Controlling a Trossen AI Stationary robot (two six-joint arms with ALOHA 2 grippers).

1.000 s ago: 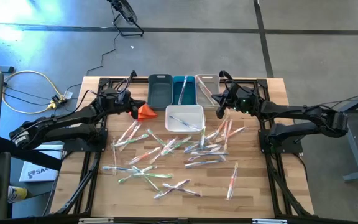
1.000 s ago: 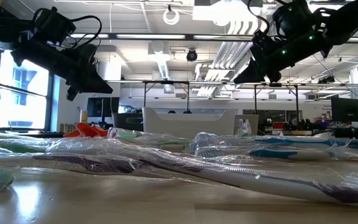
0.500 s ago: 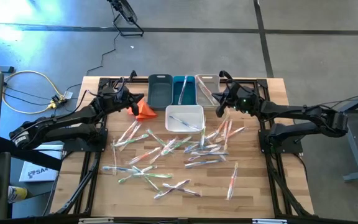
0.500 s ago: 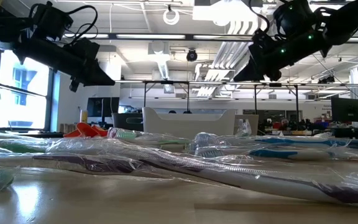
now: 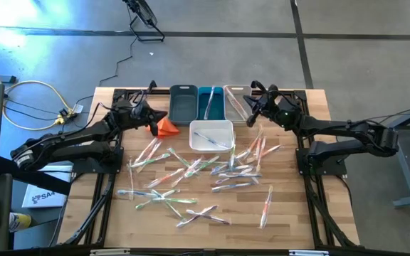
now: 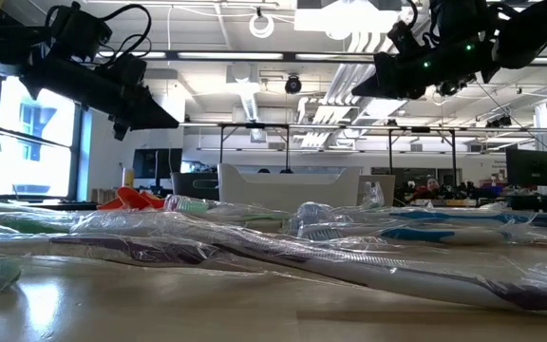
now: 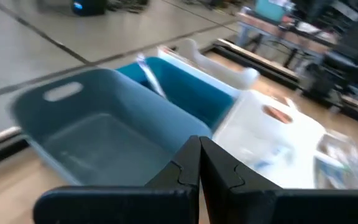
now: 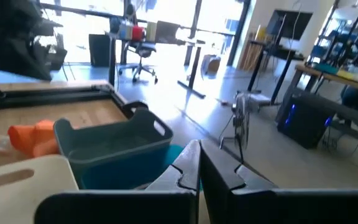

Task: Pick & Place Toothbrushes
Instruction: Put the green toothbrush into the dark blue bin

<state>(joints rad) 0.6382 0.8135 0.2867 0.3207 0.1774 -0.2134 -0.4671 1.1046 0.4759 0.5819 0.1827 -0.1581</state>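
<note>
Both arms reach toward the table's far side. The left gripper (image 5: 156, 116) hangs raised just left of centre, fingers pressed together; the right gripper (image 5: 251, 114) hangs raised just right of centre, likewise closed.

Toothbrushes (image 5: 191, 171) in glossy, crinkled clear plastic – pale matt planked wood table (image 5: 290, 213).

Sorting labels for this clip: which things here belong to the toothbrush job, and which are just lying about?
Job: toothbrushes scattered on the table; grey bin, blue bin, clear bin, white bin.
Lying about: orange cloth, yellow cable beside the table.
</note>
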